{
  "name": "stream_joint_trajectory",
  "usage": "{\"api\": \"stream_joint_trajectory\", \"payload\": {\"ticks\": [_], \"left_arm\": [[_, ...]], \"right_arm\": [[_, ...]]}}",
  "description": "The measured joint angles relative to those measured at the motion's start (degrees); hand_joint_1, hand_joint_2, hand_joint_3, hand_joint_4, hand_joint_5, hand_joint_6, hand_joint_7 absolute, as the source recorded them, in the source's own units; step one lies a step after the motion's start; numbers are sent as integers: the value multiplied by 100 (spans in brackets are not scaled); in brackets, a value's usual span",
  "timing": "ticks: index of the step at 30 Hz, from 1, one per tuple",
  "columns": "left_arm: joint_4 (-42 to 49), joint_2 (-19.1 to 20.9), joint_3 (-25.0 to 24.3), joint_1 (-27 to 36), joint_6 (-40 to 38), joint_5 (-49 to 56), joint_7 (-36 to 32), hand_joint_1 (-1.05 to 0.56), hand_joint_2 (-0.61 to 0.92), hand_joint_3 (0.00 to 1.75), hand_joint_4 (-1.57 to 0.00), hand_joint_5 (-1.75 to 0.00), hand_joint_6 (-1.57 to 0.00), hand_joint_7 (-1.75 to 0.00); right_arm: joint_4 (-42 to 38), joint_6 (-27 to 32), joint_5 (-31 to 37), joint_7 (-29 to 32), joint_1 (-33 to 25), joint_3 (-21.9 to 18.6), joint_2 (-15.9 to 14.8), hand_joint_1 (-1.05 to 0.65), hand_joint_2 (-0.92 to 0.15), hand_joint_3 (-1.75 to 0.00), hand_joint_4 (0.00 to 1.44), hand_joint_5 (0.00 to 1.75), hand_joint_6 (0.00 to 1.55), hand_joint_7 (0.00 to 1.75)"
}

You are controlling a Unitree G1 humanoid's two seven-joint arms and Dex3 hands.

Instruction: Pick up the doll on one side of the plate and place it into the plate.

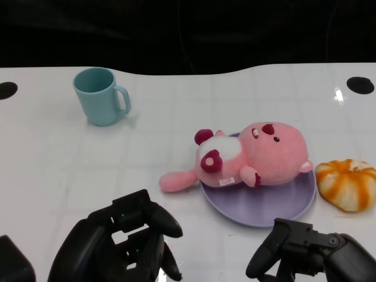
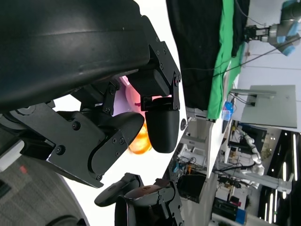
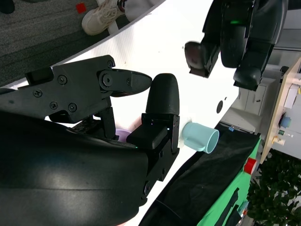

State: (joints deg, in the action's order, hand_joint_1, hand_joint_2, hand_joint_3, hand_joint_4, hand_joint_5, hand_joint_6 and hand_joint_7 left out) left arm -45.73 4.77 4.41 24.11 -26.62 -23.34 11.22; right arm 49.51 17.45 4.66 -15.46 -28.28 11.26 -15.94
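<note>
White table [image 1: 53, 158] bears teal mug [image 1: 100, 96], purple plate [image 1: 264, 202], perhaps a striped pumpkin toy [image 1: 348, 184].

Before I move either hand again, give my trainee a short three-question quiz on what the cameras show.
1. True or false: the pink plush doll lies wholly inside the purple plate.
2. What lies on the table just right of the plate? A) orange-and-white plush pumpkin B) spoon C) second cup
3. Fill in: the teal mug stands upright at the table's far ____ .

Key:
1. False. Its tail hangs over the plate's left rim onto the table.
2. A, the pumpkin.
3. Left.

Both the left hand and right hand hold nothing.
</note>
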Motion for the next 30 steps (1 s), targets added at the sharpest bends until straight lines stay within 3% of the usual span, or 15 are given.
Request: {"api": "stream_joint_trajectory", "payload": {"ticks": [9,30], "left_arm": [[514,198,-363,-95,-367,-423,37,-8,38,152,-93,-175,-77,-169],[1097,245,-587,-446,-578,-792,146,-10,34,154,-92,-175,-79,-165]], "right_arm": [[-48,0,-11,-1,-1,-22,-1,-26,-92,-34,66,158,59,129],[-33,-28,-54,-85,-119,-221,-24,-25,-92,-35,66,159,59,130]]}}
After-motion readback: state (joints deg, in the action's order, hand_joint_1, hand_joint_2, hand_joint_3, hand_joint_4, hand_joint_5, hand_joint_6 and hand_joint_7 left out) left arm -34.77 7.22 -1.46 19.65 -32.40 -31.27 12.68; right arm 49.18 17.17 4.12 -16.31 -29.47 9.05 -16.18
